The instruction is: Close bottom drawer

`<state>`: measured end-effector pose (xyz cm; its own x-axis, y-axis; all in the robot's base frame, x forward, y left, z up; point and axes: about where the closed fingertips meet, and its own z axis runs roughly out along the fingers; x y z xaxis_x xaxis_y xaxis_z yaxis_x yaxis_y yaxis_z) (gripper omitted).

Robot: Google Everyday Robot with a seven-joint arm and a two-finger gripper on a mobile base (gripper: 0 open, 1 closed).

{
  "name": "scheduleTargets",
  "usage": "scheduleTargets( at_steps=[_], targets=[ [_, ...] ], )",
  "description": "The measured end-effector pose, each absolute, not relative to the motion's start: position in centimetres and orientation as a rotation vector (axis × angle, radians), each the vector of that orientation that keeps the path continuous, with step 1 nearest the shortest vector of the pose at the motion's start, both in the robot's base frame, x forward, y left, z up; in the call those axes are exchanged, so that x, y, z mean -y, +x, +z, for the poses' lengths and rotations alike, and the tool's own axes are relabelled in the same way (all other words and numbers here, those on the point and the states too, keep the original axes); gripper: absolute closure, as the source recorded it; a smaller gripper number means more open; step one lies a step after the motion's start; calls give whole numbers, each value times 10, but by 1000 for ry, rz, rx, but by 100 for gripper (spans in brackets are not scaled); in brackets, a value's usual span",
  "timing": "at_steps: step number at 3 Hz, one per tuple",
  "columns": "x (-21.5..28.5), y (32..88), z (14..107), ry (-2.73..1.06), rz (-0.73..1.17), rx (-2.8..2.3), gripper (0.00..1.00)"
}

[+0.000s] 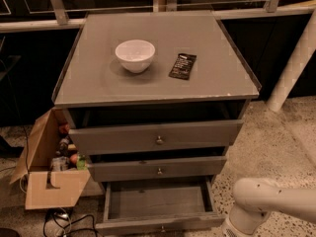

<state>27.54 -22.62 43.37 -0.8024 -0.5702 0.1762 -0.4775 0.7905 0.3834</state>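
Drawers on the grey cabinet all stick out a bit, but the bottom drawer (158, 201) is pulled way further than the top drawer (123, 138) and middle drawer (123, 170). It's right at floor level, with its bare inside showing and its knob (162, 228) at the lower edge of the view. White arm (269, 201) curves in at the lower right, just beside the drawer's right corner, not touching it as far as one can see. Pincer is out of frame, so can't tell if it's clenched or released. On the tabletop (94, 83): a white bowl (135, 55) and near it a black packet (182, 65). A cardboard box (49, 186) of bottles stands left of the cabinet.
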Motion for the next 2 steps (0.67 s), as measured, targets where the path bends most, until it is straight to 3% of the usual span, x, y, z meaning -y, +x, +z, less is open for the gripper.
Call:
scheduleTargets(
  at_steps=[2],
  targets=[
    [244, 254, 372, 584, -747, 2727, 100]
  ],
)
